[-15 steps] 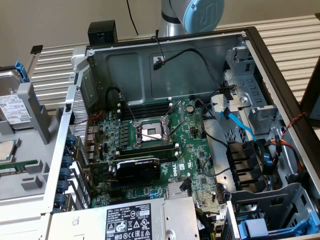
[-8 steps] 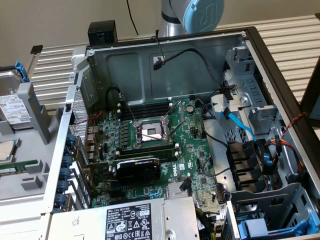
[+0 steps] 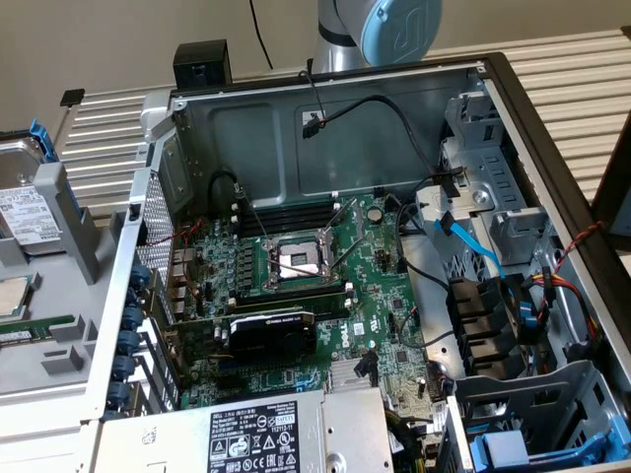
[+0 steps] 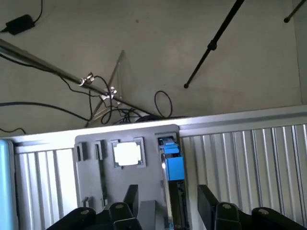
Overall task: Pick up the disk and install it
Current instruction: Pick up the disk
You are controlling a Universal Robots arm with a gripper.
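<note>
A slatted white desk (image 3: pixel 108 113) carries an open computer case (image 3: pixel 345 158) and, at the exterior view's left, a grey holder (image 3: pixel 69 227). Beyond the desk's edge we see bare floor (image 4: pixel 144 43) with cables (image 4: pixel 48 108) and a tripod (image 4: pixel 213 43). The disk (image 3: pixel 22 202) stands upright in the holder. The arm (image 3: pixel 380 30) rises behind the case's far wall. The pincer (image 4: pixel 168 194) hangs over the disk, its fingers spread to either side and clear of it.
</note>
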